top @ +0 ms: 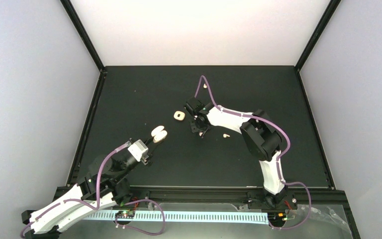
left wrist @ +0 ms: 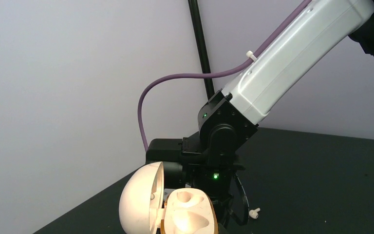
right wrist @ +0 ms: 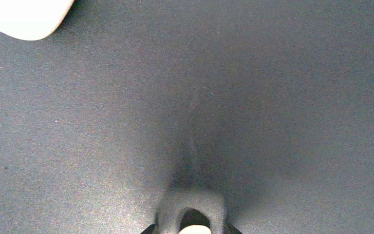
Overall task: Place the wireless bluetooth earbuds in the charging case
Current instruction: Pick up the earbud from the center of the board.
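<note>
Black matte surface (top: 129, 99); left hand (top: 152, 140) clenched on open cream clamshell charging case (left wrist: 190, 219), left of centre; right hand (top: 199, 127) low at mid-surface, tiny cream-white earbud (right wrist: 195, 229) between its fingertips, can't tell if gripped. Another loose earbud (top: 225, 135) lies just right of it, apart.

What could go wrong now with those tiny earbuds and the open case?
1. The right gripper is low over the table, and a small cream bit, probably an earbud, shows at its fingertips. Something that tiny could slip or flick away.
2. A loose earbud lies close beside that arm, so it might get knocked.
3. The left gripper holds the open case. Its sockets look small, so an earbud could miss them.
</note>
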You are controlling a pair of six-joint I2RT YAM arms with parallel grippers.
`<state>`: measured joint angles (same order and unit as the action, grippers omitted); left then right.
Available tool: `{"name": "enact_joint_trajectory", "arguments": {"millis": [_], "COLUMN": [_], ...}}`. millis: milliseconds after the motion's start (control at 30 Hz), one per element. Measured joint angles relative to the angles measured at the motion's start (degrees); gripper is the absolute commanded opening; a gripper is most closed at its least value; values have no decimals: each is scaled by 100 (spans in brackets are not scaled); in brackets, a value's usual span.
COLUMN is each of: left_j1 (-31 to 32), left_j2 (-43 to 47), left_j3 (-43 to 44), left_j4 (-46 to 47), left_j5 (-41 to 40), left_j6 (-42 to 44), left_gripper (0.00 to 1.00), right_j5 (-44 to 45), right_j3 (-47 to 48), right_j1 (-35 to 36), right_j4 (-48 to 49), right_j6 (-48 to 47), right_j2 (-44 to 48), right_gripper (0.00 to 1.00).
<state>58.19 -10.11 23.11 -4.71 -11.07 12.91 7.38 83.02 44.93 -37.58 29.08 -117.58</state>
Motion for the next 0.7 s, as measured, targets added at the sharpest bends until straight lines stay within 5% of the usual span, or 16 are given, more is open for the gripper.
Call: {"name": "enact_joint_trajectory", "arguments": {"millis": [700], "left_j1": [0], "left_j2": [0], "left_j3": [0], "left_j4": [0], "left_j5": [11], "left_j6": [2], "left_gripper": [1], "right_j5": [-2], "right_j3": [-13], "right_j1": [0], "right_j4": [22], "right_j6": [0], "right_j2": [0], "right_gripper": [18]}}
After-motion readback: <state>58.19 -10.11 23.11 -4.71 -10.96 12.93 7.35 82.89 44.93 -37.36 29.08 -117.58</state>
